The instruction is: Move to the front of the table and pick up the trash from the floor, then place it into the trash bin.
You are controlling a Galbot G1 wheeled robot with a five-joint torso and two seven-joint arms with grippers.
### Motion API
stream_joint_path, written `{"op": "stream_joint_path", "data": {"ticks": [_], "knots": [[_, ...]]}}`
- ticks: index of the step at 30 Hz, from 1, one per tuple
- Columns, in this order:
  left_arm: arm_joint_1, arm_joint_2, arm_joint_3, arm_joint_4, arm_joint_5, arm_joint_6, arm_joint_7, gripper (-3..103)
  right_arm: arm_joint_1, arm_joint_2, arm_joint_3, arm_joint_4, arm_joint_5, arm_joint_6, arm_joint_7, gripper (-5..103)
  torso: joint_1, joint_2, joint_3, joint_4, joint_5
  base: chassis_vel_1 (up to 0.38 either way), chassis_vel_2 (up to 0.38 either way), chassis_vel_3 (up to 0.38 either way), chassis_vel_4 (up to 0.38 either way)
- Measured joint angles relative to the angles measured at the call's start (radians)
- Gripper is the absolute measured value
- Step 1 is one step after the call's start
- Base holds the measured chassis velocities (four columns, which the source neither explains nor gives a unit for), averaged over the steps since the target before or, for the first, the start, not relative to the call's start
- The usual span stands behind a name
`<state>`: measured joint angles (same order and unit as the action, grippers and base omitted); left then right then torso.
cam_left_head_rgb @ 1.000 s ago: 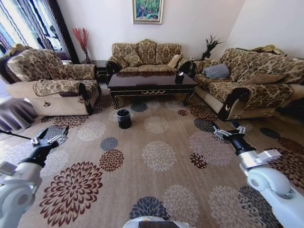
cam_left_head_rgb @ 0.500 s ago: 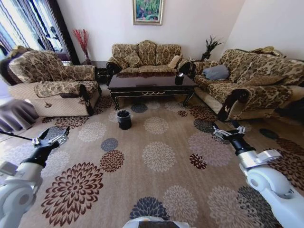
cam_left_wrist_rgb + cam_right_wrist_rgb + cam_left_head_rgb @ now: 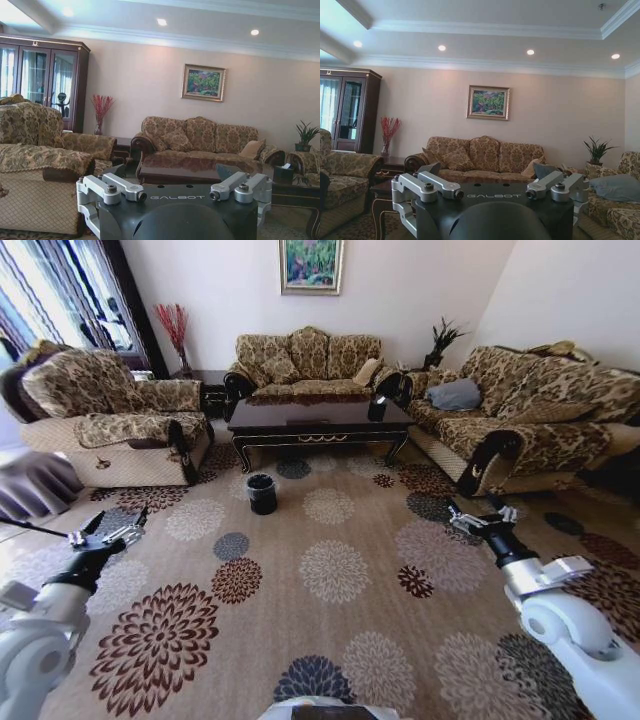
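Here we are, well back from the table (image 3: 318, 416), with a wide stretch of flowered carpet (image 3: 330, 570) between the robot and it. The bin (image 3: 262, 492) stands on the carpet just in front of the table's left end, upright, its mouth open to the ceiling.

And the trash? It should be down on the floor near the table front. From this far off I cannot pick any piece out of the busy pattern, so no point on it yet.

Both arms are held out low and forward. The left gripper (image 3: 108, 533) is out to the left with its jaws apart and nothing between them. The right gripper (image 3: 480, 517) is out to the right, jaws likewise apart and empty. The wrist views look level across the room at the sofa wall.

Now, handling, as a judgement. This litter ought to be very light. A crumpled tissue is soft and will squash, so a pinch through its bulk should do. A small bottle is stiff but slick and apt to roll, so take it across the body, not by the cap. A wrapper or scrap lies flat on the pile, so go for a raised crease or edge. The bin looks light too, so drop from above and avoid nudging its rim.
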<state>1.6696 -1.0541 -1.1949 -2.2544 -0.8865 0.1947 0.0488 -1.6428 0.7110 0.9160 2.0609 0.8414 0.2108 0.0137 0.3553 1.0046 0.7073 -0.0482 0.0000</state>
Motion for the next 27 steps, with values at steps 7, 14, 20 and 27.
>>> {"op": "stream_joint_path", "data": {"ticks": [7,14,20,27], "knots": [[0.005,0.000,-0.005,-0.005,-0.003,0.000,0.000,100,0.000,0.000,0.000,0.001,0.000,0.001,-0.001,100,0.014,0.033,0.018,0.0000,0.0000,0.000,0.000,0.000,0.000],[0.006,-0.001,-0.005,-0.006,-0.002,0.000,0.000,100,0.000,0.002,0.000,0.001,0.000,0.002,-0.003,100,0.026,0.060,0.034,0.0000,0.0000,0.000,0.000,0.000,0.000],[0.006,-0.002,-0.004,-0.007,0.000,0.001,0.000,100,0.000,0.005,-0.001,0.000,-0.001,0.004,-0.006,100,0.043,0.097,0.055,0.0000,0.0000,0.000,0.000,0.000,0.000],[0.002,-0.003,0.004,-0.007,0.004,0.001,-0.001,100,-0.002,0.007,-0.001,-0.001,-0.002,0.005,-0.007,100,0.059,0.134,0.076,0.0000,0.0000,0.000,0.000,0.000,0.000]]}}
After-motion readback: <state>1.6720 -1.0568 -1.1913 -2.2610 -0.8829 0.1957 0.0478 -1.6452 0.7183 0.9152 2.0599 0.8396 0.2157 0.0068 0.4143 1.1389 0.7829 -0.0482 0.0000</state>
